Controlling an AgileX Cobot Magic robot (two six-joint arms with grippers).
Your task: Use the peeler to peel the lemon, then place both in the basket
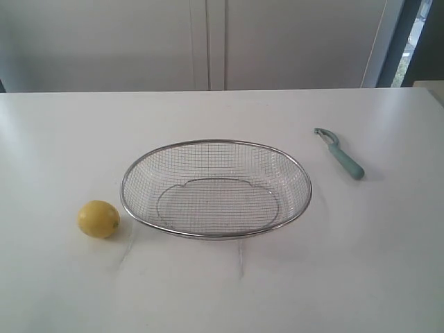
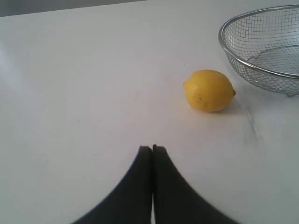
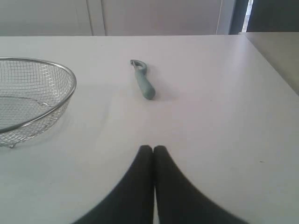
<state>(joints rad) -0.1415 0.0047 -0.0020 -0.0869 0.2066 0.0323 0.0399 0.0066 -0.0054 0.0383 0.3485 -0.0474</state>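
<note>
White tabletop (image 1: 388, 277): basket (image 1: 215, 141) was empty, lemon (image 1: 98, 218) unpeeled beside it, peeler (image 1: 343, 158) opposite; left tool (image 2: 152, 148) and right tool (image 3: 153, 148) were pinched together, empty.

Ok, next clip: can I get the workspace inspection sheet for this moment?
Surface: white table, no spills seen.
Job's things: lemon whole and unpeeled, on the table left of the basket, not touching it; basket empty, mid-table; peeler lying flat to the basket's right, apart from it, blade head at the far end.
Clutter: nothing seen.
Grippers: left gripper jaws shut, empty, short of the lemon; right gripper jaws shut, empty, short of the peeler.
Cables: nothing seen.
Surroundings: pale panelled wall behind the table; dark gap at far right.
</note>
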